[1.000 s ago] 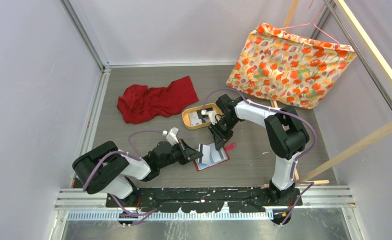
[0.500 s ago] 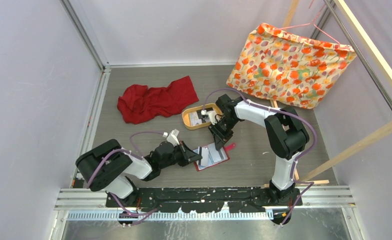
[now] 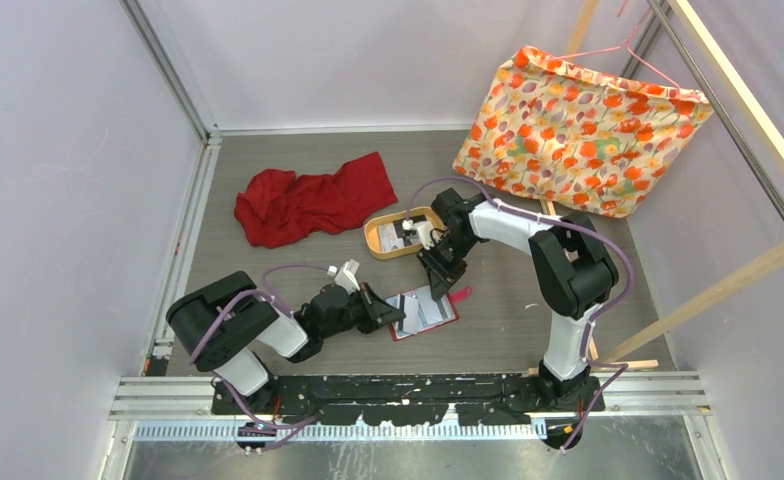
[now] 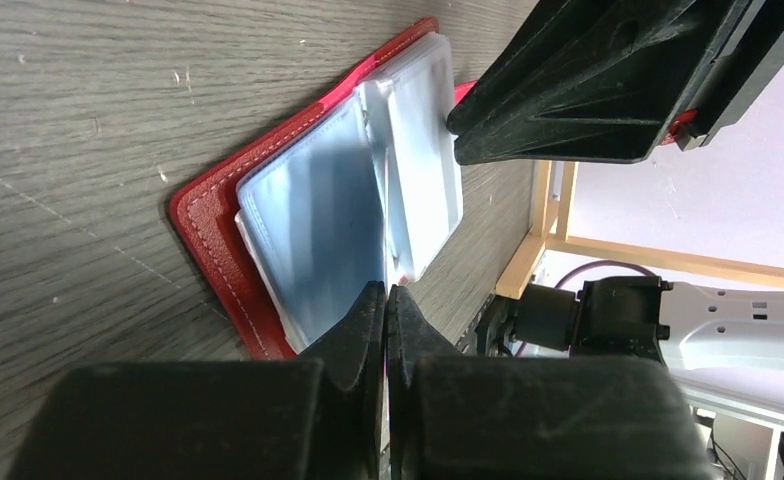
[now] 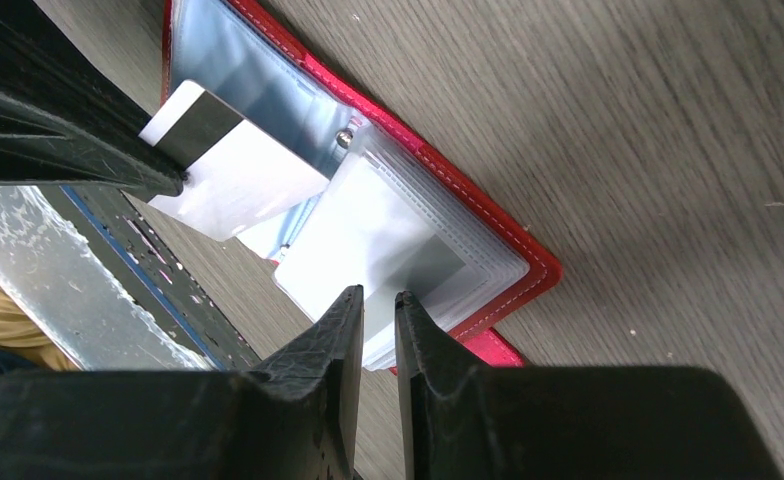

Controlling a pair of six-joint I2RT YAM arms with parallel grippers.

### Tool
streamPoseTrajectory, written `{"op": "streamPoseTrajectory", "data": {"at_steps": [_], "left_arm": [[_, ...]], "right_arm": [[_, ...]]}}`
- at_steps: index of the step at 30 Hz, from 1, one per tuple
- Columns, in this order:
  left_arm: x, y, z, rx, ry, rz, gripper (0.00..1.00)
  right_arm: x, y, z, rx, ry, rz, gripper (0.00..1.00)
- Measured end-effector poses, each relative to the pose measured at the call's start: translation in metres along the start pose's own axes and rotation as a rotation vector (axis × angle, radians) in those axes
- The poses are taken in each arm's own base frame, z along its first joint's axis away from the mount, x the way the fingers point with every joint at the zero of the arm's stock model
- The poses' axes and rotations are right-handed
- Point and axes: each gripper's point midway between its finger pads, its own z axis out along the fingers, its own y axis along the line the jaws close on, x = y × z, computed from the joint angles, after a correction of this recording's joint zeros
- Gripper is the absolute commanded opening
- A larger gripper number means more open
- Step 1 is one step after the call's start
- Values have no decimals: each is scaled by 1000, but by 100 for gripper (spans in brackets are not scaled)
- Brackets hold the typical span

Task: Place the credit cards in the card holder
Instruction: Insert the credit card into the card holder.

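Two cloths lay well apart from the card holder (image 3: 426, 312): a flowered cloth (image 3: 578, 130) hung far beyond it on the right arm's side, and a crumpled red cloth (image 3: 313, 200) sat beyond it on the left arm's side. Just beyond the holder stood the oval wooden tray (image 3: 369, 238). A few credit cards (image 3: 398, 236) lay in it, so most of the job looked undone. The holder itself lay open and flat, its clear sleeves (image 5: 388, 240) stacked on one half. The right gripper (image 5: 378, 305) hovered at the edge of those sleeves, its fingers a thin slit apart; whether they pinched a sleeve could not be told. The left gripper (image 4: 386, 295) reached over the holder's other half with its fingers pressed together. One card (image 5: 238, 175), dark-striped at one end, rested over that half's bluish pocket (image 5: 233, 55) at the left gripper's tip. It was apparently not yet slid home, and whether it was pinched was unclear.
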Motion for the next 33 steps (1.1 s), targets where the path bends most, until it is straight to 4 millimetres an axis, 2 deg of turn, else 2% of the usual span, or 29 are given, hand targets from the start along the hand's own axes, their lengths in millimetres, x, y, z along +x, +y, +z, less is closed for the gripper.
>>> {"op": "streamPoseTrajectory", "data": {"at_steps": [3, 11, 33], "left_arm": [[0, 0, -3, 4, -1, -3, 0], [-6, -22, -11, 65, -23, 4, 0], [2, 3, 1, 4, 0, -32, 0]], "right_arm": [[0, 0, 0, 0, 0, -1, 24], [0, 0, 0, 4, 2, -3, 24], [0, 0, 0, 9, 6, -3, 24]]}}
